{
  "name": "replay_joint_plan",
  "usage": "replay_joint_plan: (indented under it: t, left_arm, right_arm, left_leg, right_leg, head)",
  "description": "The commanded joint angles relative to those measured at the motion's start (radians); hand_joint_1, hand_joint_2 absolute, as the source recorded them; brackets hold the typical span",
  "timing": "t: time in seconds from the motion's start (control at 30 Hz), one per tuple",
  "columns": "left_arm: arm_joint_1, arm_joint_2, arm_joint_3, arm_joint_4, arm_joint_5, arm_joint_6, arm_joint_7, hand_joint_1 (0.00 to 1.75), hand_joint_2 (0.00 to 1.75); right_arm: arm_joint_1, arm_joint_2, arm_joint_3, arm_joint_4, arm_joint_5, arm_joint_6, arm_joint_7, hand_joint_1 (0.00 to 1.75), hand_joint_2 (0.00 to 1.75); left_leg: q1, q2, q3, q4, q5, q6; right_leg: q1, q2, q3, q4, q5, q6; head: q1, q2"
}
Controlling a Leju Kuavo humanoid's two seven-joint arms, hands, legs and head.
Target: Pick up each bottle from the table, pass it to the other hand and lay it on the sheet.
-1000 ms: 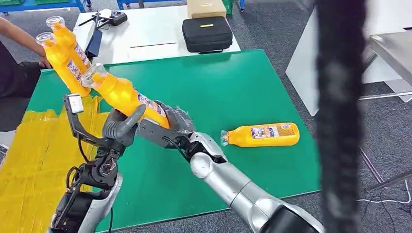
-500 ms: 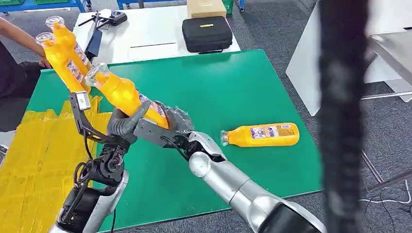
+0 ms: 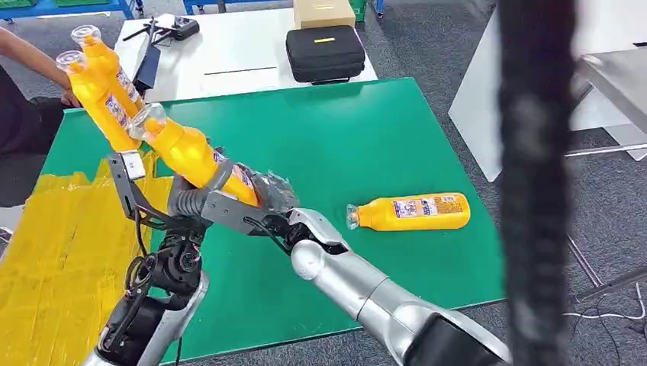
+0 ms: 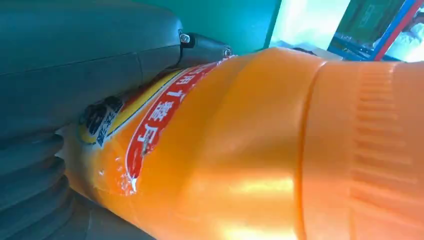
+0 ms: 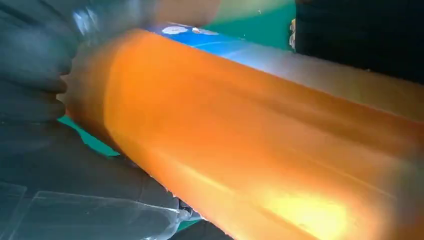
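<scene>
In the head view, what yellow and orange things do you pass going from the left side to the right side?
Yellow sheet → two orange bottles standing at the table's far corner → orange bottle held by both hands → orange bottle lying on the green table.

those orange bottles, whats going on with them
The robot is mid-handover. Its right hand holds the base end of an orange bottle above the green table, and the left hand wraps its middle. Another bottle lies on the table. At the far corner stand two more bottles beside the yellow sheet.
</scene>
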Motion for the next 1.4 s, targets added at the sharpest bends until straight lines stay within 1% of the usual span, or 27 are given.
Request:
replay_joint_plan:
  t: [0.03, 0.17, 0.2, 0.27, 0.3, 0.33, 0.43, 0.5, 0.53, 0.57, 0.6, 0.7, 0.77, 0.8, 0.87, 0.9, 0.93, 1.0, 1.03, 1.07, 1.1, 1.17, 1.2, 1.23, 1.3, 1.33, 1.4]
  left_arm:
    - [-0.083, -0.037, -0.086, 0.039, -0.004, -0.01, 0.009, 1.75, 1.75]
    - [-0.076, -0.037, -0.077, 0.026, -0.003, -0.009, -0.004, 1.75, 1.75]
    - [-0.075, -0.032, -0.072, 0.018, -0.002, -0.01, -0.005, 1.75, 1.75]
    - [-0.076, -0.031, -0.063, 0.012, 0.001, -0.011, -0.007, 1.75, 1.75]
    - [-0.081, -0.026, -0.049, 0.009, 0.002, -0.012, -0.015, 1.75, 1.75]
    - [-0.085, -0.014, -0.035, 0.005, -0.013, -0.009, -0.038, 1.75, 1.75]
    - [-0.114, 0.057, 0.047, -0.013, -0.099, 0.003, -0.117, 1.75, 1.75]
    - [-0.145, 0.108, 0.131, 0.008, -0.19, -0.013, -0.127, 1.75, 1.75]
    - [-0.17, 0.134, 0.152, 0.036, -0.274, 0.004, -0.138, 1.75, 1.75]
    - [-0.19, 0.146, 0.178, 0.063, -0.339, 0.01, -0.141, 1.75, 1.75]
    - [-0.217, 0.17, 0.187, 0.112, -0.532, 0.064, -0.179, 1.75, 1.75]
    - [-0.243, 0.177, 0.236, 0.203, -0.728, 0.102, -0.202, 1.75, 1.75]
    - [-0.247, 0.184, 0.244, 0.244, -0.853, 0.156, -0.195, 1.75, 1.75]
    - [-0.243, 0.194, 0.262, 0.278, -0.995, 0.205, -0.192, 1.75, 1.75]
    - [-0.222, 0.192, 0.334, 0.328, -1.249, 0.207, -0.176, 1.75, 1.75]
    - [-0.215, 0.207, 0.334, 0.378, -1.366, 0.205, -0.137, 1.75, 1.75]
    - [-0.204, 0.23, 0.308, 0.433, -1.454, 0.197, -0.097, 1.75, 1.75]
    - [-0.161, 0.253, 0.271, 0.503, -1.591, 0.156, -0.026, 1.75, 1.75]
    - [-0.143, 0.263, 0.253, 0.536, -1.657, 0.159, 0.003, 1.75, 1.75]
    - [-0.119, 0.272, 0.231, 0.583, -1.708, 0.121, 0.032, 1.75, 1.75]
    - [-0.114, 0.273, 0.221, 0.618, -1.718, 0.12, 0.028, 1.75, 1.75]
    - [-0.102, 0.288, 0.175, 0.688, -1.774, 0.065, 0.053, 1.75, 1.75]
    - [-0.094, 0.292, 0.17, 0.703, -1.775, 0.079, 0.055, 1.75, 1.75]
    - [-0.097, 0.296, 0.15, 0.752, -1.778, 0.04, 0.053, 1.75, 1.75]
    - [-0.084, 0.297, 0.134, 0.801, -1.776, 0.028, 0.062, 1.75, 1.75]
    - [-0.091, 0.29, 0.116, 0.845, -1.771, -0.022, 0.06, 1.75, 1.75]
    - [-0.087, 0.285, 0.109, 0.858, -1.77, -0.021, 0.064, 1.75, 1.75]
  right_arm:
    - [-0.011, 0.023, 0.167, 0.059, 0.006, 0.027, -0.018, 1.75, 1.75]
    - [-0.014, 0.021, 0.17, 0.066, 0.003, 0.014, -0.012, 1.75, 1.75]
    - [-0.016, 0.018, 0.168, 0.069, 0.004, 0.004, -0.012, 1.75, 1.75]
    - [-0.024, 0.018, 0.162, 0.081, -0.007, 0.007, -0.006, 1.75, 1.75]
    - [-0.025, 0.02, 0.139, 0.084, -0.036, 0.011, -0.012, 0.0, 1.75]
    - [-0.034, 0.016, 0.135, 0.096, -0.041, 0.014, -0.005, 0.0, 0.0]
    - [-0.048, -0.017, 0.113, 0.124, -0.024, -0.01, -0.003, 0.0, 0.0]
    - [-0.062, -0.043, 0.106, 0.143, 0.0, 0.012, 0.01, 0.0, 0.0]
    - [-0.058, -0.056, 0.089, 0.135, 0.004, 0.01, 0.005, 0.0, 0.0]
    - [-0.054, -0.072, 0.08, 0.118, 0.019, 0.015, -0.001, 0.0, 0.0]
    - [-0.045, -0.093, 0.064, 0.087, 0.056, 0.018, 0.0, 0.0, 0.0]
    - [-0.029, -0.128, 0.047, 0.027, 0.126, 0.062, 0.011, 0.0, 0.0]
    - [-0.01, -0.146, 0.026, -0.017, 0.147, 0.055, -0.017, 0.0, 0.0]
    - [0.007, -0.166, 0.01, -0.06, 0.17, 0.04, -0.032, 0.0, 0.0]
    - [0.046, -0.213, -0.028, -0.176, 0.195, 0.013, -0.068, 0.0, 0.0]
    - [0.071, -0.243, -0.049, -0.248, 0.202, 0.007, -0.076, 0.0, 0.0]
    - [0.105, -0.288, -0.08, -0.344, 0.204, 0.003, -0.081, 0.0, 0.0]
    - [0.159, -0.369, -0.136, -0.49, 0.195, 0.009, -0.092, 0.0, 0.0]
    - [0.176, -0.4, -0.157, -0.541, 0.196, 0.011, -0.099, 0.0, 0.0]
    - [0.203, -0.436, -0.196, -0.606, 0.207, -0.015, -0.109, 0.0, 0.0]
    - [0.215, -0.45, -0.218, -0.635, 0.204, -0.003, -0.115, 0.0, 0.0]
    - [0.252, -0.477, -0.271, -0.695, 0.226, -0.037, -0.146, 0.0, 0.0]
    - [0.262, -0.488, -0.285, -0.711, 0.227, -0.035, -0.154, 0.0, 1.75]
    - [0.28, -0.497, -0.309, -0.731, 0.205, -0.024, -0.167, 0.0, 1.75]
    - [0.301, -0.528, -0.333, -0.747, 0.222, -0.032, -0.177, 0.0, 1.75]
    - [0.32, -0.55, -0.346, -0.757, 0.203, -0.024, -0.181, 0.0, 1.75]
    - [0.333, -0.57, -0.353, -0.758, 0.196, -0.026, -0.194, 0.0, 1.75]
  left_leg:
    - [0.002, -0.001, 0.004, 0.002, -0.003, -0.003]
    - [0.001, -0.001, 0.002, 0.001, -0.002, -0.002]
    - [0.002, -0.002, 0.007, 0.003, -0.006, -0.005]
    - [0.001, -0.001, 0.002, 0.001, -0.002, -0.002]
    - [0.001, -0.001, 0.001, 0.0, -0.001, -0.002]
    - [0.002, -0.001, 0.004, 0.002, -0.003, -0.003]
    - [0.001, -0.001, 0.001, 0.002, -0.002, -0.003]
    - [0.001, 0.0, 0.002, 0.002, -0.002, -0.003]
    - [0.002, 0.001, 0.004, 0.003, -0.004, -0.005]
    - [0.002, 0.001, 0.003, 0.002, -0.002, -0.004]
    - [0.002, -0.001, 0.002, 0.001, -0.001, -0.003]
    - [0.002, -0.001, 0.004, 0.001, -0.001, -0.005]
    - [0.001, -0.001, 0.003, 0.0, 0.001, -0.004]
    - [0.002, -0.001, 0.004, 0.0, 0.0, -0.005]
    - [0.002, -0.001, 0.006, 0.0, -0.001, -0.005]
    - [0.002, 0.0, 0.004, 0.0, 0.0, -0.004]
    - [0.002, 0.001, 0.007, 0.0, -0.001, -0.005]
    - [0.0, -0.003, 0.005, -0.001, 0.001, -0.003]
    - [0.0, -0.004, 0.008, -0.002, 0.0, -0.004]
    - [0.0, -0.003, 0.006, -0.002, 0.001, -0.004]
    - [-0.001, -0.003, 0.01, -0.003, 0.0, -0.004]
    - [-0.002, -0.003, 0.006, -0.002, 0.0, -0.003]
    - [0.0, -0.003, 0.012, 0.0, -0.004, -0.006]
    - [-0.001, -0.003, 0.005, -0.001, 0.0, -0.004]
    - [-0.001, -0.003, 0.005, -0.001, 0.0, -0.003]
    - [-0.001, -0.003, 0.006, -0.001, -0.002, -0.004]
    - [-0.001, -0.003, 0.004, -0.001, 0.0, -0.003]
  right_leg:
    - [0.002, -0.003, 0.005, 0.001, -0.003, 0.0]
    - [0.001, -0.003, 0.003, 0.0, -0.002, 0.0]
    - [0.003, -0.005, 0.009, 0.002, -0.007, 0.0]
    - [0.001, -0.003, 0.003, 0.0, -0.002, 0.0]
    - [0.001, -0.002, 0.002, 0.0, -0.001, 0.0]
    - [0.002, -0.004, 0.005, 0.001, -0.004, 0.0]
    - [0.001, -0.002, 0.002, 0.001, -0.002, 0.0]
    - [0.001, -0.002, 0.002, 0.001, -0.002, -0.001]
    - [0.003, -0.002, 0.005, 0.002, -0.004, -0.001]
    - [0.002, -0.002, 0.003, 0.001, -0.002, -0.001]
    - [0.002, -0.003, 0.003, 0.001, -0.001, -0.001]
    - [0.002, -0.003, 0.005, 0.001, -0.002, -0.001]
    - [0.001, -0.003, 0.003, 0.0, -0.001, -0.001]
    - [0.001, -0.004, 0.005, 0.001, -0.002, -0.001]
    - [0.001, -0.003, 0.007, 0.0, -0.002, -0.001]
    - [0.001, -0.002, 0.004, 0.0, -0.001, 0.0]
    - [0.001, -0.002, 0.007, 0.0, -0.002, 0.0]
    - [0.0, -0.004, 0.005, 0.0, -0.002, 0.0]
    - [0.0, -0.006, 0.009, -0.001, -0.003, 0.0]
    - [-0.001, -0.004, 0.007, -0.001, -0.002, 0.0]
    - [-0.001, -0.005, 0.01, -0.002, -0.003, 0.0]
    - [-0.002, -0.004, 0.007, -0.001, -0.003, 0.0]
    - [0.0, -0.006, 0.013, 0.0, -0.006, 0.0]
    - [-0.002, -0.004, 0.006, 0.0, -0.003, 0.0]
    - [-0.002, -0.004, 0.006, 0.0, -0.003, 0.0]
    - [-0.001, -0.005, 0.007, 0.0, -0.004, -0.001]
    - [-0.002, -0.004, 0.004, -0.001, -0.002, 0.0]
  head:
    - [0.0, 0.0]
    - [0.0, 0.0]
    - [0.0, 0.0]
    - [0.0, 0.0]
    - [0.0, 0.0]
    - [0.0, 0.0]
    - [0.0, 0.0]
    - [0.0, 0.0]
    - [0.0, 0.0]
    - [-0.001, 0.0]
    - [0.001, 0.0]
    - [-0.001, 0.0]
    - [0.0, 0.0]
    - [0.0, 0.0]
    - [0.0, 0.0]
    - [0.0, 0.0]
    - [0.0, 0.0]
    - [0.0, 0.0]
    - [0.0, 0.0]
    - [0.0, 0.0]
    - [0.0, 0.0]
    - [0.0, 0.0]
    - [0.001, 0.0]
    - [0.0, 0.0]
    - [0.0, 0.0]
    - [0.0, 0.0]
    - [0.0, 0.0]
